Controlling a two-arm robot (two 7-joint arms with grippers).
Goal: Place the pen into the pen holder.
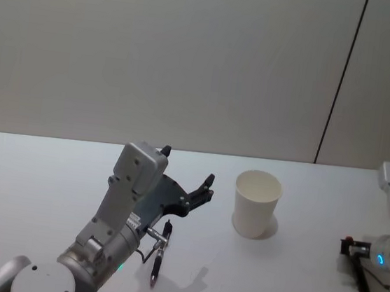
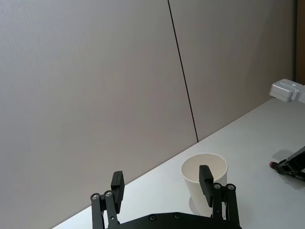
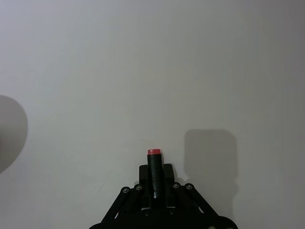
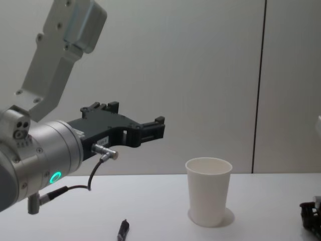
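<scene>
Left claw [image 1: 188, 164] hung above the desk [image 1: 35, 191], left of its middle, with its two black fingers spread wide and nothing between them. It pointed toward a white paper cup [image 1: 257, 204], which stood upright and empty near the back edge, right of the middle. Below the left arm, near the front edge, a dark pen [image 1: 158, 261] lay flat on the desk, apart from the fingers.

By the right edge, the right claw [image 1: 351, 248] sat low at the desk, closed on one end of a red-tipped pen [image 1: 363, 281] whose length lay along the surface.

The step in hand looked to be the right claw's pick-up of the red-tipped pen. To do it well, the right claw would need to stay closed firmly so the pen cannot swing. After lifting, the pen should be tipped upright and let go low over the mouth of the cup. A paper cup is light, so a knock on the rim could topple it.
</scene>
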